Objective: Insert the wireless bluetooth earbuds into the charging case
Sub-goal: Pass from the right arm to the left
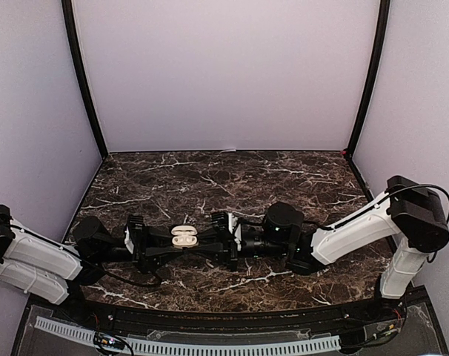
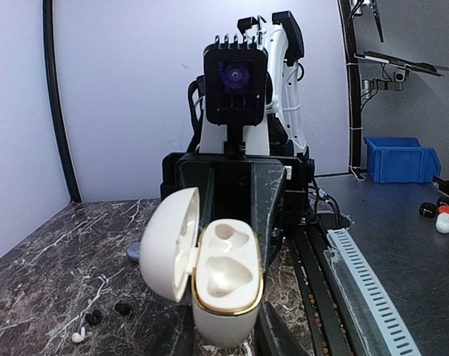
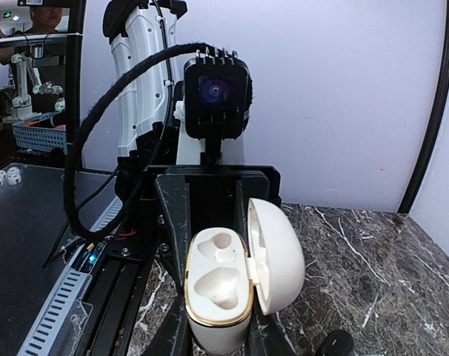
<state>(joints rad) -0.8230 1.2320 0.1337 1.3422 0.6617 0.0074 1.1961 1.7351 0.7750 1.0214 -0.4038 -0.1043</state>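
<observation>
A white oval charging case (image 1: 184,236) with a gold rim is held upright in the air above the table's near middle. Its lid is open and both wells are empty. My left gripper (image 1: 174,242) and right gripper (image 1: 196,242) meet there from opposite sides, each with its fingers along the case's flanks. The left wrist view shows the case (image 2: 226,285) between my left gripper's (image 2: 224,347) fingers. The right wrist view shows it (image 3: 217,293) between my right gripper's (image 3: 217,347) fingers. A white earbud (image 2: 78,335) and two dark earbuds (image 2: 93,317) (image 2: 123,307) lie on the marble below the case.
A grey-blue disc (image 2: 133,252) lies on the marble behind the lid. A dark rounded object (image 3: 334,343) lies on the lid side. A slotted cable rail (image 2: 365,289) runs along the table's near edge. A blue bin (image 2: 401,159) stands off the table.
</observation>
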